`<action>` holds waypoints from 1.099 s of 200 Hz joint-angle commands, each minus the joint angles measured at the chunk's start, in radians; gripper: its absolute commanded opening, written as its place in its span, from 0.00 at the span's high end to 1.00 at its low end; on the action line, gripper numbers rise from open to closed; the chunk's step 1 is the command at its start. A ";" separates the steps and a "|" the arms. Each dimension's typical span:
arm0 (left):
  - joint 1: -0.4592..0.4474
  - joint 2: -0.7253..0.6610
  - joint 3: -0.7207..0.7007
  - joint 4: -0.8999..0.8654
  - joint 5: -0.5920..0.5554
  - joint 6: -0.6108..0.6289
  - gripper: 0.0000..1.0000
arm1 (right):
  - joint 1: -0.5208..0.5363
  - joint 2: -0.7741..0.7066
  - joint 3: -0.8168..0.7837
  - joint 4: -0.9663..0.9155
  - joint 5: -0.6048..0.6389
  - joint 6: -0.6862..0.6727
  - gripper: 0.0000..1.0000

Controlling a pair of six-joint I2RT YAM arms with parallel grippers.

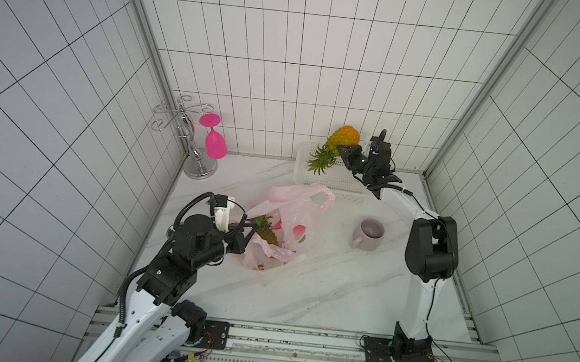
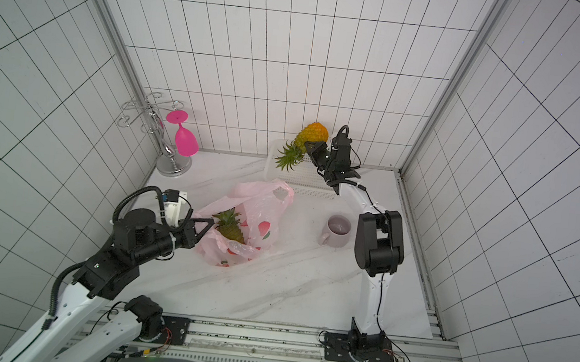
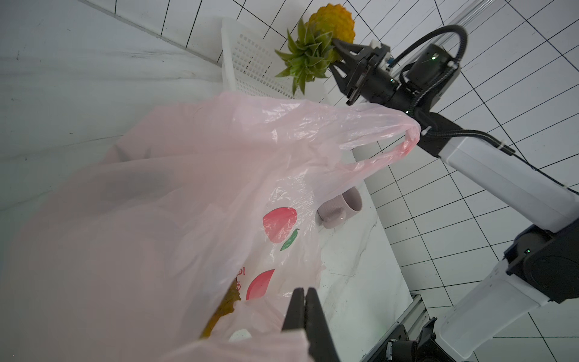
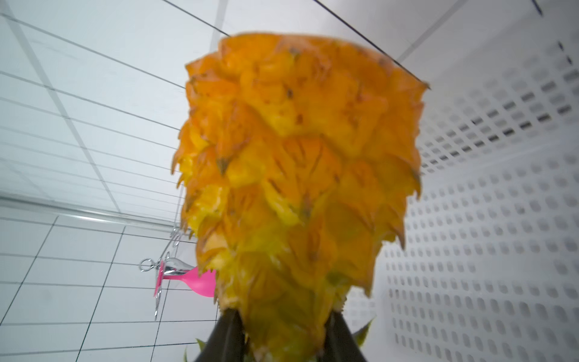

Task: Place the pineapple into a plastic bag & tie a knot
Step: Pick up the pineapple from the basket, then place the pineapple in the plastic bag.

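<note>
Right tool (image 1: 345,149) clamps the pineapple (image 1: 348,136) aloft at one o'clock. Left tool (image 1: 254,225) is pinched shut on the plastic bag (image 1: 297,204) at nine o'clock, a second pineapple (image 1: 268,234) inside.

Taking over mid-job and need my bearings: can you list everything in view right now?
basket: 1, white perforated, back of table
plastic bag: 1, pale pink, fruit-printed, table centre
held pineapple: 1, orange-yellow, crown down above the basket
bagged pineapple: 1, greenish-brown, inside the plastic bag
mug: 1, pale mauve, right of the bag
glass rack: 1, chrome, back left corner
wine glass: 1, hot pink, hanging inverted on the rack
left gripper: 1, black, shut on the bag's rim
right gripper: 1, black, shut on the held pineapple
</note>
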State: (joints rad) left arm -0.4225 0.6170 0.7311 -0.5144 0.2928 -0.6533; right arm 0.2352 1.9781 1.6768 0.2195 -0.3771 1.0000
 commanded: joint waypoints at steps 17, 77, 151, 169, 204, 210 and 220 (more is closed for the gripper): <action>0.006 -0.010 0.011 -0.001 0.011 0.015 1.00 | -0.008 -0.324 -0.175 -0.032 0.133 -0.279 1.00; 0.005 -0.024 0.011 -0.024 0.028 0.030 1.00 | -0.005 -0.778 -0.442 -0.209 -0.100 -0.553 1.00; 0.005 -0.037 -0.004 -0.030 0.045 0.035 1.00 | 0.121 -1.003 -0.566 -0.433 -0.648 -0.608 1.00; 0.005 -0.037 -0.012 -0.036 0.063 0.033 1.00 | 0.208 -0.993 -0.574 -0.544 -0.689 -0.647 1.00; 0.006 -0.051 -0.029 -0.035 0.089 0.029 1.00 | 0.344 -0.943 -0.649 -0.611 -0.689 -0.625 1.00; 0.006 -0.056 -0.032 -0.037 0.091 0.029 1.00 | 0.352 -0.929 -0.665 -0.597 -0.695 -0.607 1.00; 0.005 -0.065 -0.033 -0.041 0.091 0.030 1.00 | 0.358 -0.899 -0.691 -0.567 -0.706 -0.573 1.00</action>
State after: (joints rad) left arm -0.4225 0.5755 0.7086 -0.5423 0.3656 -0.6308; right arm 0.5720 1.0313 1.0718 -0.3771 -1.0218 0.4000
